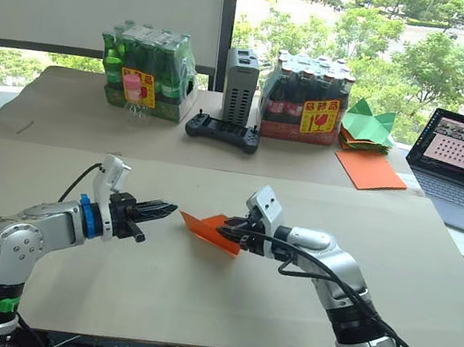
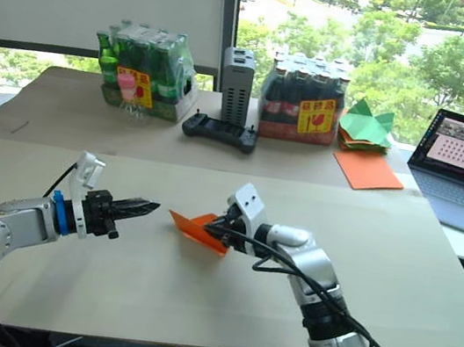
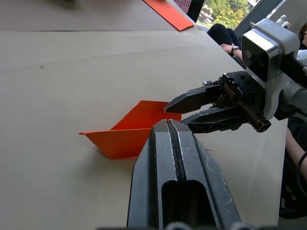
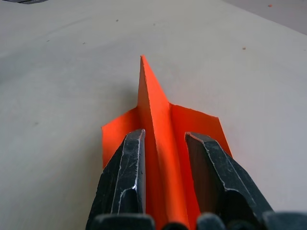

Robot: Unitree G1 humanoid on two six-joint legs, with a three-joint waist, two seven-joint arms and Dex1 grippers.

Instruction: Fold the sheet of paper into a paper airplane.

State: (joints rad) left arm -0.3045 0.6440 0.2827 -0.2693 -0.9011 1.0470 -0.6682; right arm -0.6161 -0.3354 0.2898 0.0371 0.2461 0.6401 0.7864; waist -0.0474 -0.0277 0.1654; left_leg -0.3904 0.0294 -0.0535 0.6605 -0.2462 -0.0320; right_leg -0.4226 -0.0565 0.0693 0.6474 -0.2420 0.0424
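Between our right pincer's (image 1: 224, 231) parted fingers the paper airplane's (image 1: 209, 229) raised keel stands on the table (image 1: 191, 309), just ahead of our closed left pincer (image 1: 165, 210), so we should pinch squarely along that crease.

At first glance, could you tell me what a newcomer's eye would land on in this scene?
The bright-orange paper airplane stands out mid-table on the pale tabletop, with the open right gripper astride its raised centre fold. The shut left gripper points at its nose from the robot's left, not touching it. At the far edge stand two shrink-wrapped bottle packs, with a stack of green folded papers to their right.
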